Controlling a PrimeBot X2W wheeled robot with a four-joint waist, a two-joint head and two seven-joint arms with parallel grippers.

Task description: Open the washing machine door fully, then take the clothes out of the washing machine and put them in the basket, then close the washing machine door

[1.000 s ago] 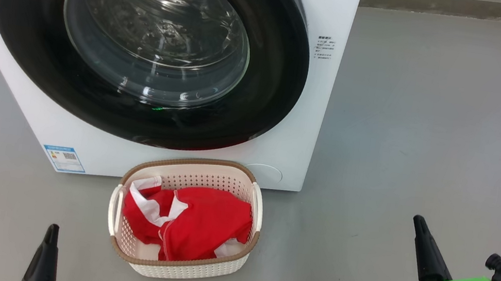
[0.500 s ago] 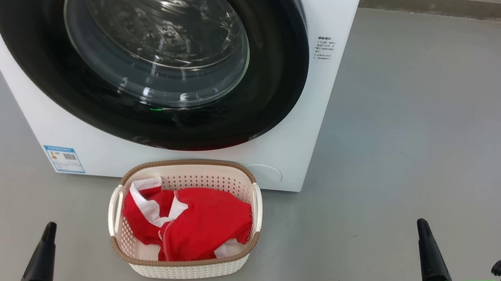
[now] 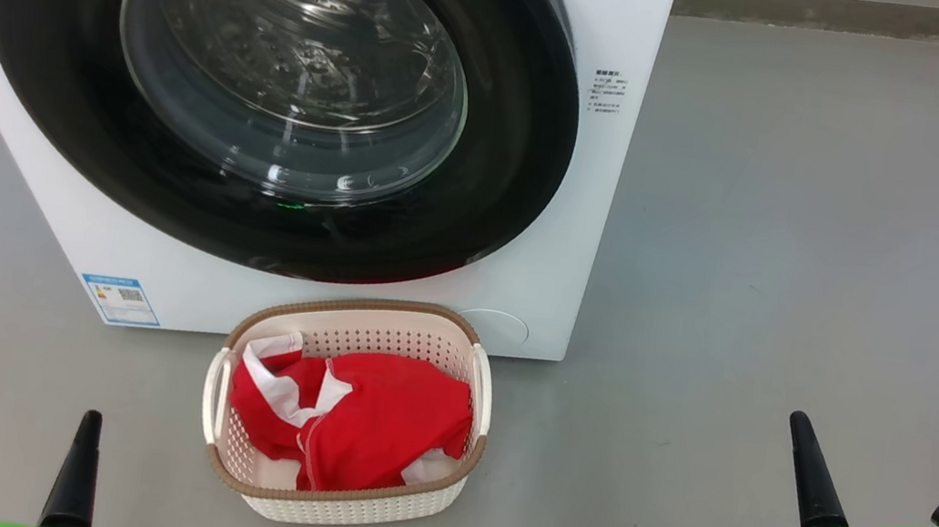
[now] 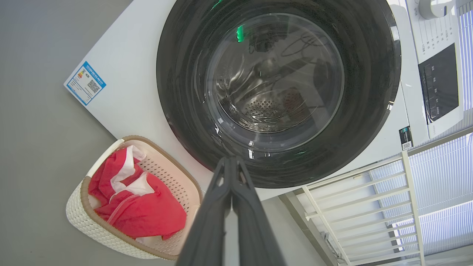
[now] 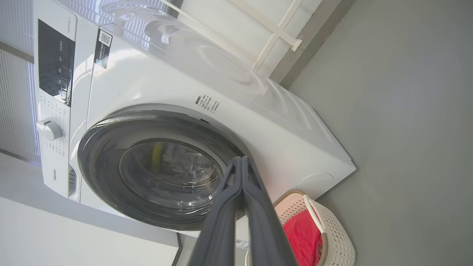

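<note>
Seemingly closed, the washing machine door (image 3: pixel 291 64) lies flush in the front of the washing machine (image 3: pixel 181 287). Its black rim is unbroken all round, and the drum (image 3: pixel 321 13) behind the glass shows no red. The clothes (image 3: pixel 374 420) are heaped in the basket (image 3: pixel 344 503), which stands on the floor (image 3: pixel 801 255) just before the machine's base, below the door's lower edge. Judged from that, all three steps look done.

As for what could go wrong, the pictures do not tell whether the latch has caught. A door only pushed to might swing out over the basket. The basket also looks light, so a careless sweep of either arm could tip it and spill the clothes. A white-trimmed fold (image 3: pixel 274 346) sits high by its left rear corner and would likely go first.

The left claw (image 3: pixel 88 423) has its fingers pressed together on nothing, low and to the basket's left, near it but apart. The right claw (image 3: pixel 798 425), likewise closed and empty, is well apart on the basket's right. Both point towards the machine, clear of the door.
</note>
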